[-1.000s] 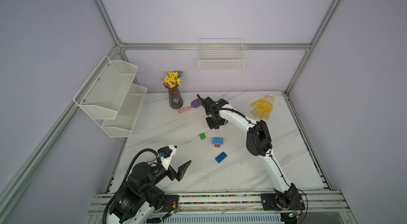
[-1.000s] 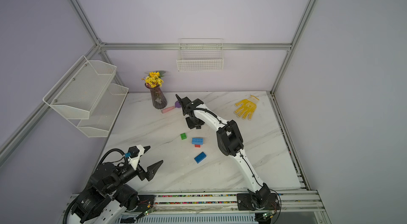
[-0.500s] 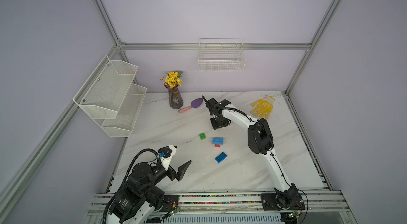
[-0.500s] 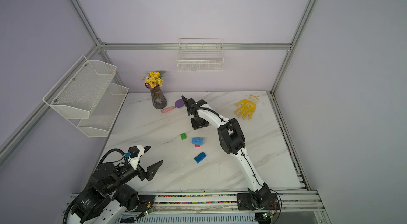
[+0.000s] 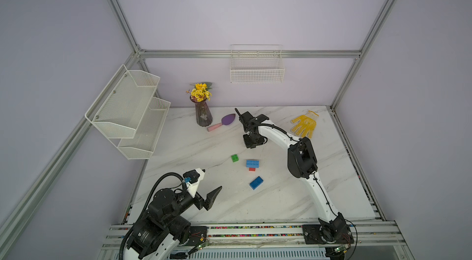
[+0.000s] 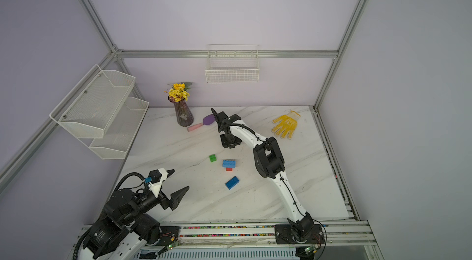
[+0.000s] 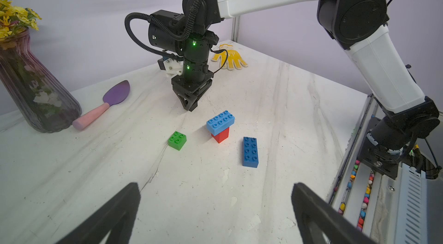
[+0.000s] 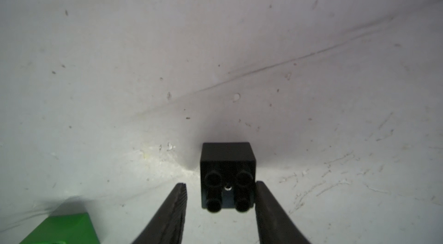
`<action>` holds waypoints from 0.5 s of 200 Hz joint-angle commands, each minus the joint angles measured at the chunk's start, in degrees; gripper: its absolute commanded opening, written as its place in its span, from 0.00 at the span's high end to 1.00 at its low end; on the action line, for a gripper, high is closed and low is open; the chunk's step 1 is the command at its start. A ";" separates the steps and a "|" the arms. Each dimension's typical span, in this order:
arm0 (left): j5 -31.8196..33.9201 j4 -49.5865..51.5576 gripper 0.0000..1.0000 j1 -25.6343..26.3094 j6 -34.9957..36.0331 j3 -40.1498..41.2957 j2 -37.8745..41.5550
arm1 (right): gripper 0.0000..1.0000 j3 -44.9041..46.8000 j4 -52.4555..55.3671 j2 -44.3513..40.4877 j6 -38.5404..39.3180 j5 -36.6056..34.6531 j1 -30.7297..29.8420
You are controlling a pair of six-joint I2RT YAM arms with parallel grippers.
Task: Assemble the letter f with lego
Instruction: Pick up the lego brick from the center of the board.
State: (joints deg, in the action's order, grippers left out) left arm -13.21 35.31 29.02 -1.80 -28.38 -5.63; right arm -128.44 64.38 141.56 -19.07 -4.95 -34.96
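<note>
Altogether five bricks show: green point(image 5: 235, 158), light blue point(image 5: 252, 163), red point(image 5: 252, 169), dark blue point(image 5: 256, 182) and black point(image 8: 227, 158). Light blue sits on red near the middle of the table point(image 5: 281, 200), the only joined part of the f. Green lies near it on the robot's left, and dark blue lies apart, nearer the front.

Black stands farther back between the narrow jaws of the right gripper point(image 8: 221, 184). A gap shows at one finger, so it does not grip yet. The left gripper point(image 7: 215, 185) hangs wide open over the bare front left.

One vase point(image 5: 203, 117), one trowel point(image 5: 222, 122) and one glove point(image 5: 304, 124) line the back edge. The glove's print is too small to read. The marble right of the bricks lies partly under the right arm.
</note>
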 commanded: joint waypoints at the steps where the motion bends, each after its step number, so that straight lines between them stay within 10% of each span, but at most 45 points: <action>1: -0.50 -1.65 0.00 0.34 1.80 0.65 -0.61 | 0.53 -1.64 -0.41 1.49 -0.11 0.36 0.41; 35: -0.42 -1.73 0.00 0.34 1.80 0.62 -0.79 | 0.57 -1.67 -0.15 2.06 0.74 0.71 0.99; 100: -0.60 -1.82 0.00 0.34 1.76 0.70 -1.31 | 1.00 -2.62 2.47 -0.77 8.97 -0.41 1.10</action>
State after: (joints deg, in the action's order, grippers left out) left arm -13.21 35.29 29.02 -1.80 -28.36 -6.28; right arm -129.78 64.75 142.71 -15.03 -4.45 -34.13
